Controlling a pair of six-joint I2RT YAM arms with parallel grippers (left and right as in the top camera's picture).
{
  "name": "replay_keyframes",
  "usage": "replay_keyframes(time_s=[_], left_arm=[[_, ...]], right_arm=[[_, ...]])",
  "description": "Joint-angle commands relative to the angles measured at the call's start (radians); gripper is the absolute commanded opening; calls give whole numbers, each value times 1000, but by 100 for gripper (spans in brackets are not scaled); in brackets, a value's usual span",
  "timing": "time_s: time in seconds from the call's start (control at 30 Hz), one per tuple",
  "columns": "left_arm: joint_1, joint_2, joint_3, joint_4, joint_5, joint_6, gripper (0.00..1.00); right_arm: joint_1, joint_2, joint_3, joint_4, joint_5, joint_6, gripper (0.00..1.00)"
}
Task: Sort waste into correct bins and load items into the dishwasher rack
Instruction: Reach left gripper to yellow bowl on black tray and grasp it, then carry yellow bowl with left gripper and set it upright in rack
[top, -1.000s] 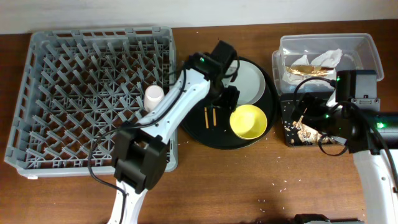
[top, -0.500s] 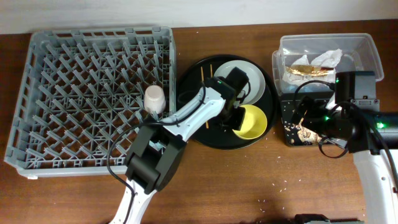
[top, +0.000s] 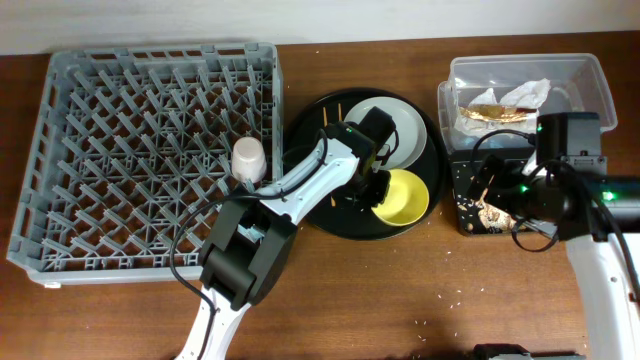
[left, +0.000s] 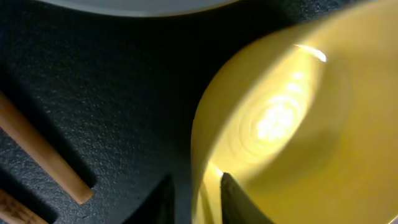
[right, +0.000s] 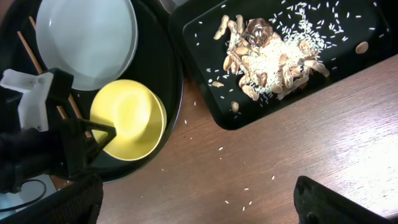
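My left gripper (top: 372, 190) is closing on the left rim of the small yellow bowl (top: 405, 197), one finger inside and one outside (left: 194, 202). The bowl sits on the round black tray (top: 325, 215) beside the pale plate (top: 402, 125) and the wooden chopsticks (left: 43, 155). The pink cup (top: 248, 158) stands upside down in the grey dishwasher rack (top: 160, 50). My right gripper (right: 199, 208) is open and empty above the table by the black rectangular tray (right: 199, 50), which holds food scraps and rice (right: 273, 56). The light blue cup is out of view.
The clear tub (top: 592, 75) at the back right holds the white napkin (top: 535, 92) and the brown-gold wrapper (top: 490, 110). Loose rice grains (right: 249, 186) lie on the wood in front of the black rectangular tray.
My left gripper has moved toward the front of the table, from over the chopsticks to the yellow bowl's left rim, and come down on it. The right arm has barely moved.
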Motion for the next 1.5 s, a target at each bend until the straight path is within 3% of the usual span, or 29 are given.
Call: replay_keyframes(time_s=[0.0, 0.1, 0.3, 0.43, 0.57, 0.7, 0.93, 1.27, 1.47], left_arm=[[5, 11, -2, -2, 9, 2, 19], [5, 10, 1, -3, 9, 2, 1], [40, -13, 130, -125, -40, 50, 1], [116, -61, 357, -311, -332, 66, 1], [197, -97, 520, -372, -704, 109, 0], [268, -97, 552, -310, -1099, 111, 0], [327, -81, 498, -97, -1419, 112, 0], [328, 29, 434, 18, -1584, 127, 0], [328, 124, 434, 26, -1594, 135, 0]], right_arm=[[-6, 18, 2, -5, 20, 8, 99], [-6, 27, 2, -5, 20, 8, 99], [-6, 37, 2, -7, 20, 8, 98], [-6, 37, 2, -7, 20, 8, 98], [-6, 38, 2, -7, 20, 8, 98], [-6, 37, 2, -7, 20, 8, 98], [-6, 37, 2, -7, 20, 8, 98], [-6, 37, 2, -7, 20, 8, 98], [-6, 37, 2, -7, 20, 8, 98]])
